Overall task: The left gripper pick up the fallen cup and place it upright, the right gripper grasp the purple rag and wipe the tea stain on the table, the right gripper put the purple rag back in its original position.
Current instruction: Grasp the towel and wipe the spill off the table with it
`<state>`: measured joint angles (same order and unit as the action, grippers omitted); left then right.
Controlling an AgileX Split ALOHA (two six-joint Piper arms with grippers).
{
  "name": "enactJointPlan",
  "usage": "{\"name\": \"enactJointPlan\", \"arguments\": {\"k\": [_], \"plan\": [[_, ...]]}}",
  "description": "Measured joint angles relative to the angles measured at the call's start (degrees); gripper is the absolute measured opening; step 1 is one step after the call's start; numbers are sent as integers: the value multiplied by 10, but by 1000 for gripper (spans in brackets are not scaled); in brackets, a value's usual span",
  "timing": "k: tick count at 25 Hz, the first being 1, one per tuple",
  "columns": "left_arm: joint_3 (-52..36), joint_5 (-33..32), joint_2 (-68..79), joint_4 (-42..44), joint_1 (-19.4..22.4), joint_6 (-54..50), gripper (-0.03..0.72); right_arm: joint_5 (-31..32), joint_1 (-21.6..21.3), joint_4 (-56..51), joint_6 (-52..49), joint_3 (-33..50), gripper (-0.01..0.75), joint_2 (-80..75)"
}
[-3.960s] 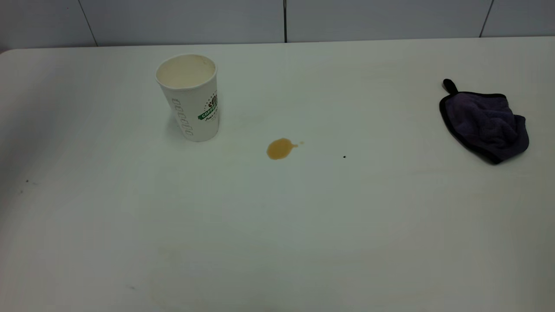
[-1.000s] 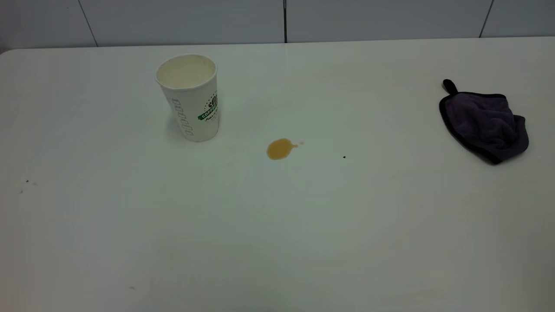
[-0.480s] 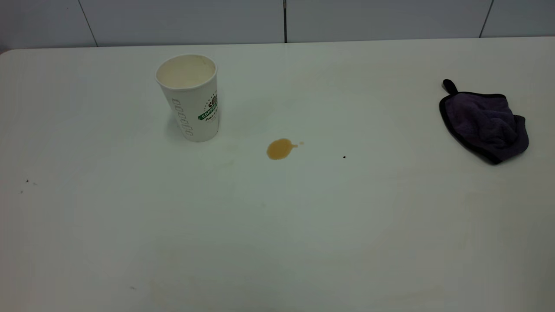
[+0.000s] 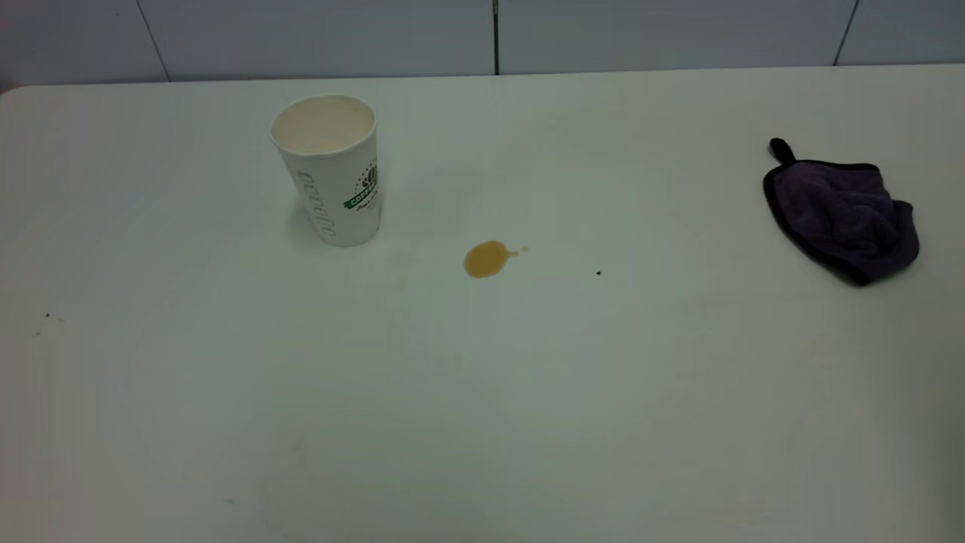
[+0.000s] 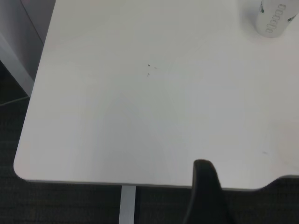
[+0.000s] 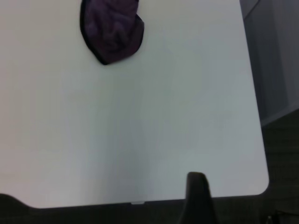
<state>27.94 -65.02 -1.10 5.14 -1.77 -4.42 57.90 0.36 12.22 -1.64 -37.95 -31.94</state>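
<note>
The white paper cup (image 4: pixel 329 170) with the green logo stands upright on the white table (image 4: pixel 482 392) at the back left. It also shows far off in the left wrist view (image 5: pixel 274 19). A brown tea stain (image 4: pixel 488 259) lies to the right of the cup, near the table's middle. The purple rag (image 4: pixel 843 211) with black trim lies crumpled at the far right, and it shows in the right wrist view (image 6: pixel 112 29). Neither arm shows in the exterior view. A dark part of my left gripper (image 5: pixel 205 191) hangs over the table's near edge, and so does my right gripper (image 6: pixel 198 196).
A grey panelled wall (image 4: pixel 482 34) runs behind the table. Tiny dark specks (image 4: pixel 598 273) dot the top. The table's rounded corners and dark floor show in both wrist views (image 5: pixel 21 168) (image 6: pixel 264 184).
</note>
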Motion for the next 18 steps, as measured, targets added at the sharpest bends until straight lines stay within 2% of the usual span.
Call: {"name": "enactJointPlan", "arguments": {"k": [2,4,10,18], "plan": [[0,0,0,0,0,0,524,-30,0,11,-3,-35,691,-101],[0,0,0,1,0,0,524,-58,0,12,-4,-72,719,-186],[0,0,0,1,0,0,524,-117,0,11,-4,-182,726,-429],[0,0,0,1,0,0,524,-154,0,-24,-4,-336,726,-745]]}}
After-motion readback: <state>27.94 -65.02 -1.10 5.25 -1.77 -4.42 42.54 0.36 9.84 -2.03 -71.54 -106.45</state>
